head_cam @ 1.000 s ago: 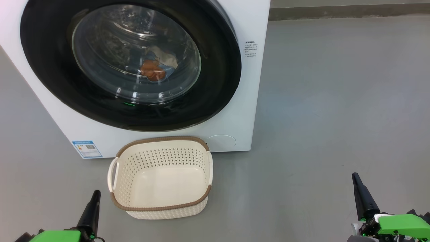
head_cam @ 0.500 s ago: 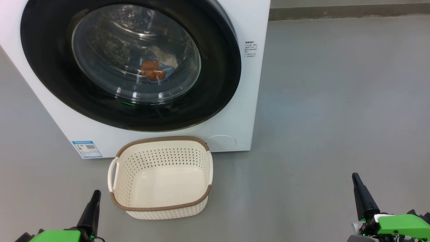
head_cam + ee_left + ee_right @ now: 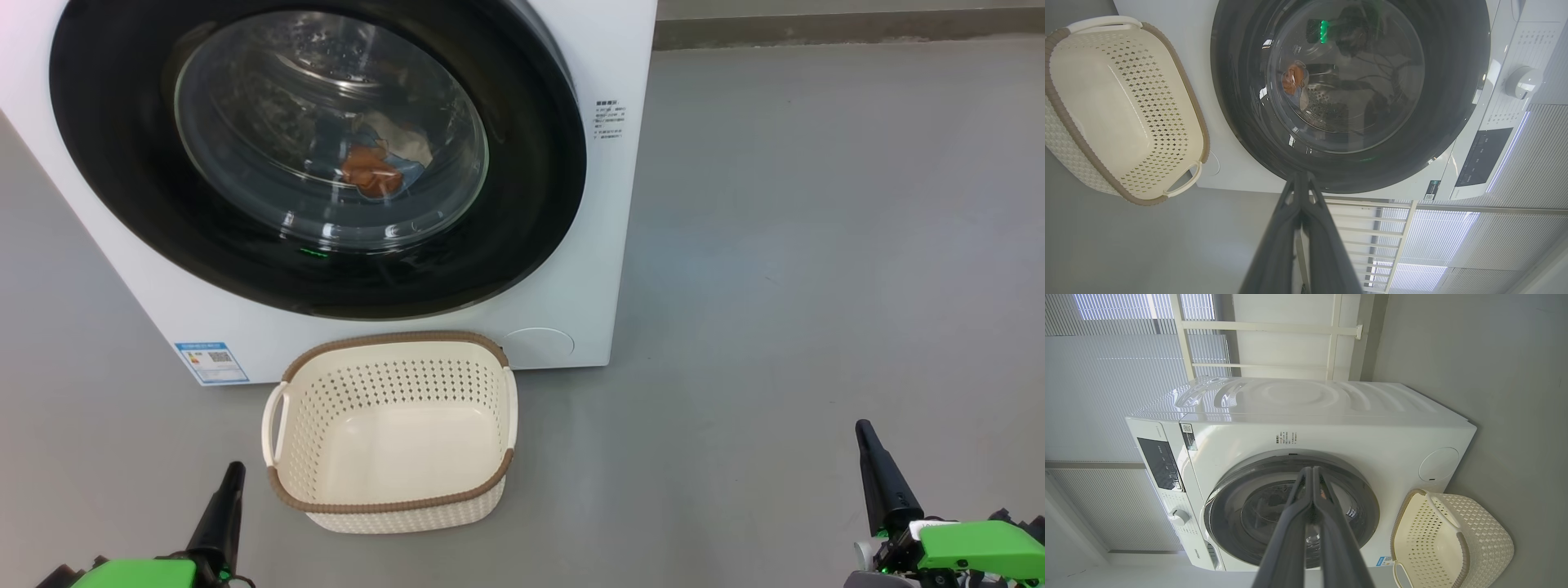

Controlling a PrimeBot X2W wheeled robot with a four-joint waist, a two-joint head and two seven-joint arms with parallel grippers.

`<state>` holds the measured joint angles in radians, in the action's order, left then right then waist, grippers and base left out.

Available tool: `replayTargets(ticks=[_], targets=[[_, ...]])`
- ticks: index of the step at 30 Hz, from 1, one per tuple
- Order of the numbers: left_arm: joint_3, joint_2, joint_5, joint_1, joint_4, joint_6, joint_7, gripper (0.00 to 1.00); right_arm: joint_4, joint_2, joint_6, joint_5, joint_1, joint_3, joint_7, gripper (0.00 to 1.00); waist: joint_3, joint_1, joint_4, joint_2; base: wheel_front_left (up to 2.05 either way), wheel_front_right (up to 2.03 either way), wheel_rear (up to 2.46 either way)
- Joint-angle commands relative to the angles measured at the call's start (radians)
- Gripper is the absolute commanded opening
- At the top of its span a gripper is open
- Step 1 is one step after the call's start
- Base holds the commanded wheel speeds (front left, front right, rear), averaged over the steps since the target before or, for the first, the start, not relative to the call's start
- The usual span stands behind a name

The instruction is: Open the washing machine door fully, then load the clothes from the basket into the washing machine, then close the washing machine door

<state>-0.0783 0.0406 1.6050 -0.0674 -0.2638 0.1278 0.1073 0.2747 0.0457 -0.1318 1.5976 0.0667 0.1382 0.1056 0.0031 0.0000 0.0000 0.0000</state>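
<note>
The white washing machine (image 3: 604, 245) fills the upper left of the head view, its black-rimmed round door (image 3: 522, 204) flat against the front. Behind the glass lie the clothes (image 3: 375, 167), an orange-brown and cream bundle in the drum. The cream basket (image 3: 390, 498) stands on the floor before the machine with nothing inside. My left gripper (image 3: 234, 469) is shut at the lower left, just left of the basket. My right gripper (image 3: 862, 429) is shut at the lower right, well away from it. Both wrist views show fingers pressed together, with the door (image 3: 1241, 122) (image 3: 1363, 490) and basket (image 3: 1069, 122) (image 3: 1490, 539) beyond.
Bare grey floor (image 3: 816, 245) spreads to the right of the machine up to a dark skirting strip at the back wall. A blue label (image 3: 211, 362) sits at the machine's lower left corner. A control panel with a knob (image 3: 1521, 81) runs along the machine's top front.
</note>
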Motion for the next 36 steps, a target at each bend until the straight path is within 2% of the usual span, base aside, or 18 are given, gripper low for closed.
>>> replayTargets(ticks=[1,36], targets=[[-0.036,0.010,0.003,-0.041,0.019,0.003,0.006,0.00,-0.030,0.004,0.001,0.011,0.041,-0.024,0.008,0.00,0.000,0.0000,0.000,0.0000,0.00,0.00,0.00],[-0.036,0.010,0.003,-0.041,0.019,0.003,0.007,0.00,-0.030,0.004,0.001,0.011,0.041,-0.024,0.008,0.00,0.000,0.0000,0.000,0.0000,0.00,0.00,0.00]])
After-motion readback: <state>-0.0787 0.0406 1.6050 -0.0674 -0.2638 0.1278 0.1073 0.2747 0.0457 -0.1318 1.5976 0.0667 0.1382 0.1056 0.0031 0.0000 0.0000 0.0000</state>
